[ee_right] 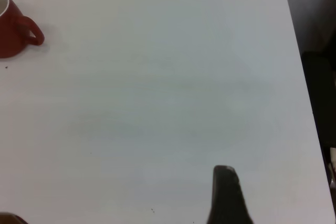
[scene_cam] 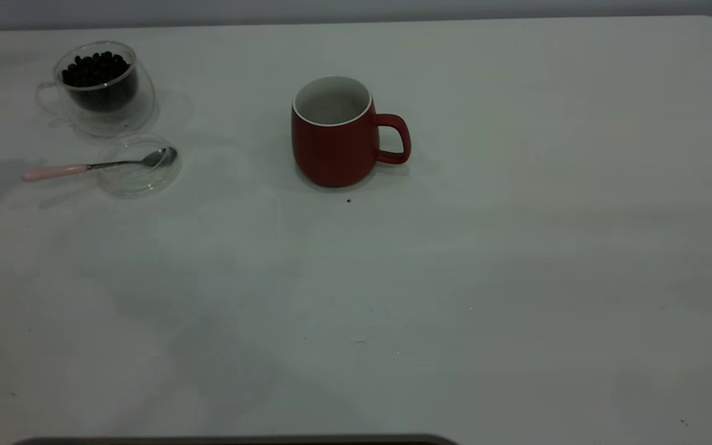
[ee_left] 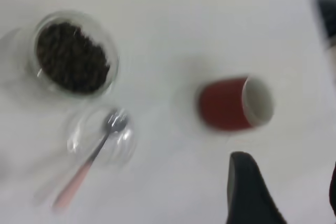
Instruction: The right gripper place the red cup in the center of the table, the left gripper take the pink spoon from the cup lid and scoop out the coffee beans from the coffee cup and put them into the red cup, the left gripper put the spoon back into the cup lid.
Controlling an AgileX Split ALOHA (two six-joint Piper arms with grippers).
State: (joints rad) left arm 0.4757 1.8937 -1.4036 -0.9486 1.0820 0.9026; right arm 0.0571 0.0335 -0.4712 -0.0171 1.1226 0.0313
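The red cup (scene_cam: pixel 334 137) stands upright around the middle of the table (scene_cam: pixel 455 278), its white inside bare and its handle pointing right. At the far left stands the coffee cup (scene_cam: pixel 99 86), filled with coffee beans (scene_cam: pixel 95 69). Just in front of it lies the cup lid (scene_cam: pixel 139 165), with the pink spoon (scene_cam: pixel 59 171) resting bowl-down in it and its handle sticking out to the left. Neither arm shows in the exterior view. In its wrist view my left gripper (ee_left: pixel 287 184) is open and empty, hovering above the table. My right gripper (ee_right: pixel 281 184) is open and empty, far from the red cup (ee_right: pixel 13 30).
The table's right edge (ee_right: pixel 307 103) runs close to my right gripper. A dark strip (scene_cam: pixel 238 440) lies along the table's near edge. A few tiny dark specks dot the tabletop, one just in front of the red cup.
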